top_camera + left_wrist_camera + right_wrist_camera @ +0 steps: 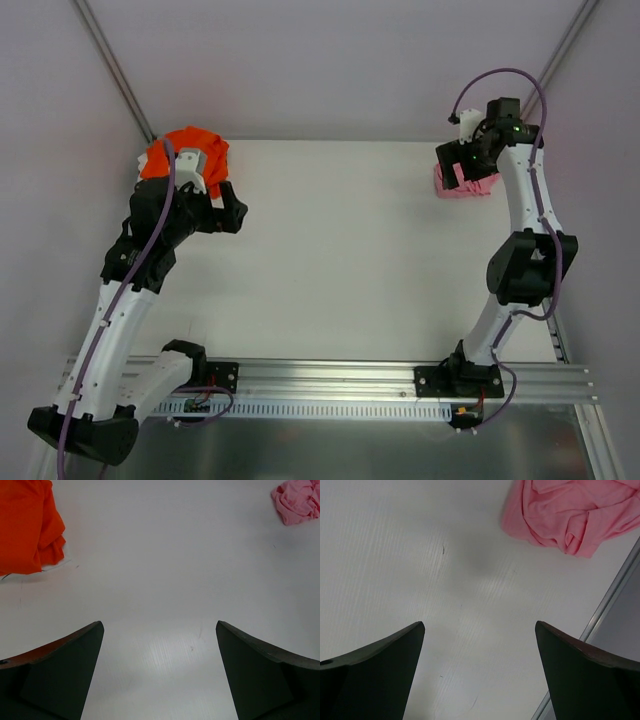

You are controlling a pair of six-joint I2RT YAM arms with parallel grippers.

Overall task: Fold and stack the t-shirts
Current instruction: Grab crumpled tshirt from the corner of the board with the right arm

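t-shirts were crumpled at far corners of the tabletop (330,250): orange t-shirt (190,140) left, pink t-shirt (462,187) right. left tool (160,630) and right tool (480,630) were held wide, empty. Bunched layers could be pinched together, or pink dragged off the edge.

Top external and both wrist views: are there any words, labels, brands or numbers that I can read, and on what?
No readable text in any view.
orange t-shirt: plain, no print showing.
pink t-shirt: plain, no print showing.
table: faint scuff marks only, no writing.
small board below the left arm's base: any marking is too small to read.
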